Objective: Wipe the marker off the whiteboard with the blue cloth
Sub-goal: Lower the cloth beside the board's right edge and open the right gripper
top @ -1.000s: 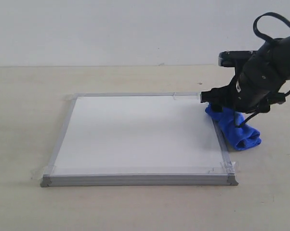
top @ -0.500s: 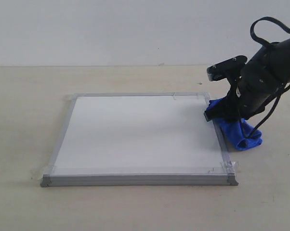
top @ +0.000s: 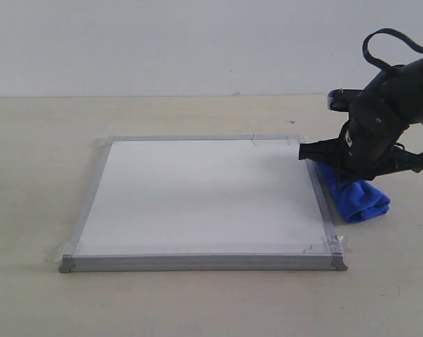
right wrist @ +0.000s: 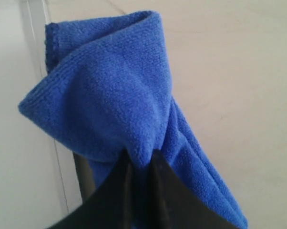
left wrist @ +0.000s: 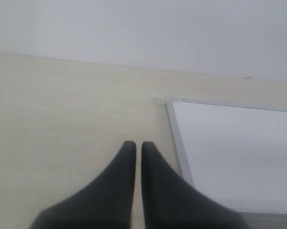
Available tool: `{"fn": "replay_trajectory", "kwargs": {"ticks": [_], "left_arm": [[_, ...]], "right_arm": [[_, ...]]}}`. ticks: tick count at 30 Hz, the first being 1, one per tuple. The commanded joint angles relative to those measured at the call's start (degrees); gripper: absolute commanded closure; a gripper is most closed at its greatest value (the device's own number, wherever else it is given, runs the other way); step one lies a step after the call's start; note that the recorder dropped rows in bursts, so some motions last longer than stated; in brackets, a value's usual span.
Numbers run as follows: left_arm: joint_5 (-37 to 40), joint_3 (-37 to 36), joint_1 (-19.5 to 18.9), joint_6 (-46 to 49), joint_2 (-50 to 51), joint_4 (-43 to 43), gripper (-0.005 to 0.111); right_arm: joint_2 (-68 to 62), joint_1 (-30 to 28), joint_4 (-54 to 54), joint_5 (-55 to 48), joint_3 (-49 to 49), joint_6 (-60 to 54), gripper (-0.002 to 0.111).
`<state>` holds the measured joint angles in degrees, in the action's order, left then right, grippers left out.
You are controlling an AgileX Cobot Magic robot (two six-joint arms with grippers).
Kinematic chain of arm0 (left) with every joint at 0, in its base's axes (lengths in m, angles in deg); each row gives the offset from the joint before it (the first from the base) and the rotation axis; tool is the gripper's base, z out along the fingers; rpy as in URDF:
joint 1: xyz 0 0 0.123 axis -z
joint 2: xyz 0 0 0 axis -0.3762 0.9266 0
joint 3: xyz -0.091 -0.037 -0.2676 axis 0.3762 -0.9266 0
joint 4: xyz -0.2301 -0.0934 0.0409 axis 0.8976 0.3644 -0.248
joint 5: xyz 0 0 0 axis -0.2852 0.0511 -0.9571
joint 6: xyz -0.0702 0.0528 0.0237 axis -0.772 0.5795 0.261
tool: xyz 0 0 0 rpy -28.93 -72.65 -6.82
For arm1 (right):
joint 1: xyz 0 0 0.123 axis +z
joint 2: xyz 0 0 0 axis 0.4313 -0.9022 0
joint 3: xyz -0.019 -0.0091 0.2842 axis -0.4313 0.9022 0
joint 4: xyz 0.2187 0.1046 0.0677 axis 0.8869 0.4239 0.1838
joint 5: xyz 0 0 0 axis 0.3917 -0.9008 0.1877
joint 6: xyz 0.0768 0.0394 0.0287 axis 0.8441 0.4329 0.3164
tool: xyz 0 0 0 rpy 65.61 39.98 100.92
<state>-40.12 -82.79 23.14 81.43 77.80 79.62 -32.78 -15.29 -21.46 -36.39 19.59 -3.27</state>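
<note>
Right hand [right wrist: 139, 161] clamped on the cloth [top: 359, 200]!
Cloth rests on the counter [top: 197, 302] at the board's [top: 197, 189] right edge; left hand [left wrist: 135, 148] clenched, empty, off its left side.

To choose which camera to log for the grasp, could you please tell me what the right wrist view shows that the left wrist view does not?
Only the right wrist view shows the blue cloth, with a fold of it pinched in the shut right pincer. Only the left wrist view shows the left pincer, shut and empty, and the pale wall. Both show a framed edge of the whiteboard and the beige table.
</note>
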Motion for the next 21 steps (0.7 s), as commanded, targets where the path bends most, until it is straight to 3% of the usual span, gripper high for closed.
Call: {"fn": "replay_trajectory", "kwargs": {"ticks": [1, 15, 20, 21], "left_arm": [[0.2, -0.2, 0.2, 0.3, -0.2, 0.4, 0.102], [0.2, -0.2, 0.2, 0.3, -0.2, 0.4, 0.102], [0.2, -0.2, 0.2, 0.3, -0.2, 0.4, 0.102], [0.2, -0.2, 0.2, 0.3, -0.2, 0.4, 0.102]], "right_arm": [[0.1, -0.4, 0.2, -0.9, 0.0, 4.9, 0.108], [0.1, -0.4, 1.5, 4.4, 0.0, 10.4, 0.108], [0.1, -0.4, 1.1, 3.3, 0.0, 3.3, 0.108], [0.1, -0.4, 1.1, 3.3, 0.0, 1.9, 0.101]]}}
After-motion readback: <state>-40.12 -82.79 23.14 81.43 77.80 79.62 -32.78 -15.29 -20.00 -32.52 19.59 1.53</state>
